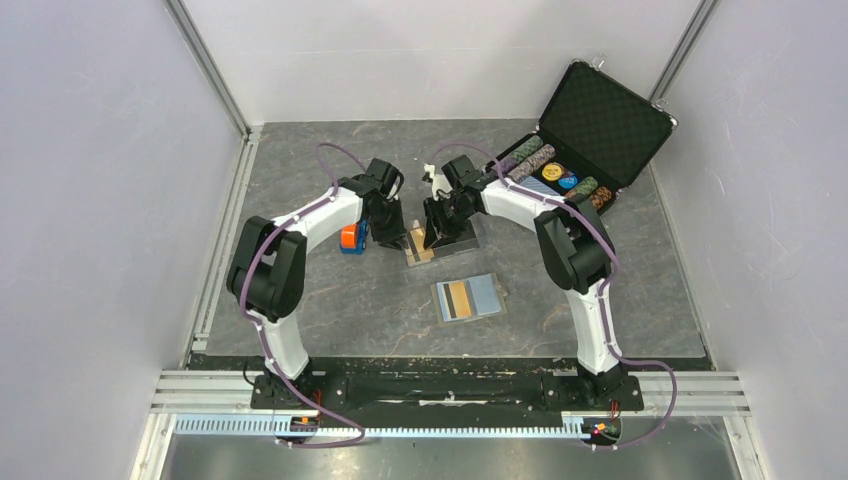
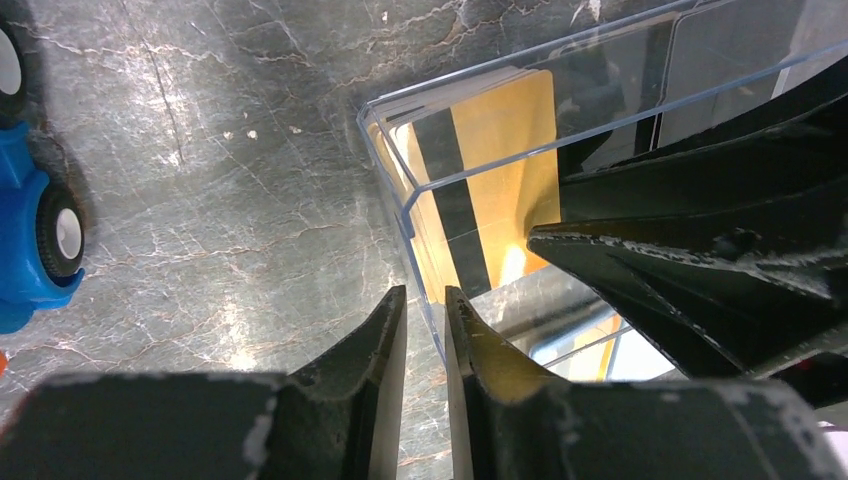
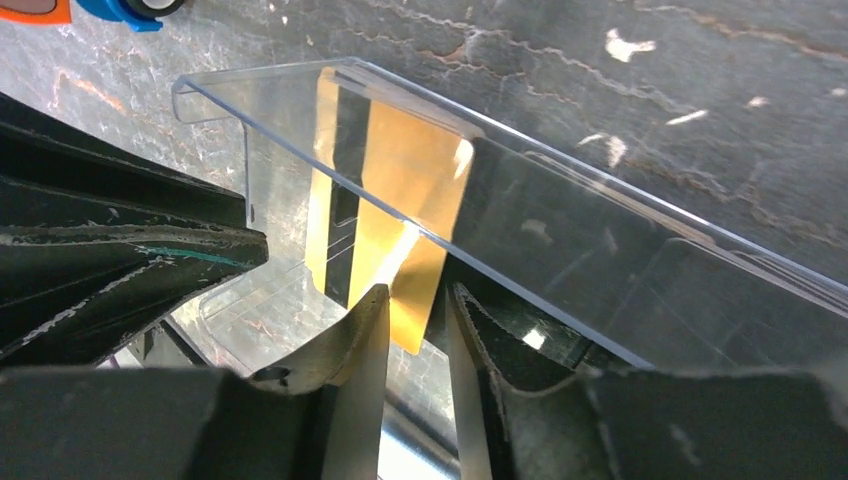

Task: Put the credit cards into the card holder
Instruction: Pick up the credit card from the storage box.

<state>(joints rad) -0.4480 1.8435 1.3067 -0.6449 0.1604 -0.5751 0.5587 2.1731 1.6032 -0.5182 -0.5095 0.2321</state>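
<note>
We see both arms reaching in to meet over a clear tray that sits in the middle of the table. A tan card with a black stripe stands tilted inside the tray, at its left end, leaning on a wall.

The left gripper comes in from the left. Its fingers stand a narrow gap apart, one on each side of a tray wall, with the wall's clear edge running down between them. We see a strip of table between the outer finger and the wall, so the wall is straddled, not clamped.

The right gripper comes in from the right. Its fingers are also narrowly apart, and the tan card's lower corner shows in the gap between them. We cannot tell whether either pad touches the card, and we see no pinch on it. In the left wrist view the right gripper's dark fingers fill the right side, close beside the card and inside the tray.

The holder lies open and flat on the table, nearer to us than the tray and a little to the right, apart from both grippers. Its pale blue-grey inside faces up, and a second card, tan with a black stripe, lies on its left half.

An orange and blue toy car sits just left of the left gripper. At the far right a black case stands open, with rows of chips in its lower half.
</note>
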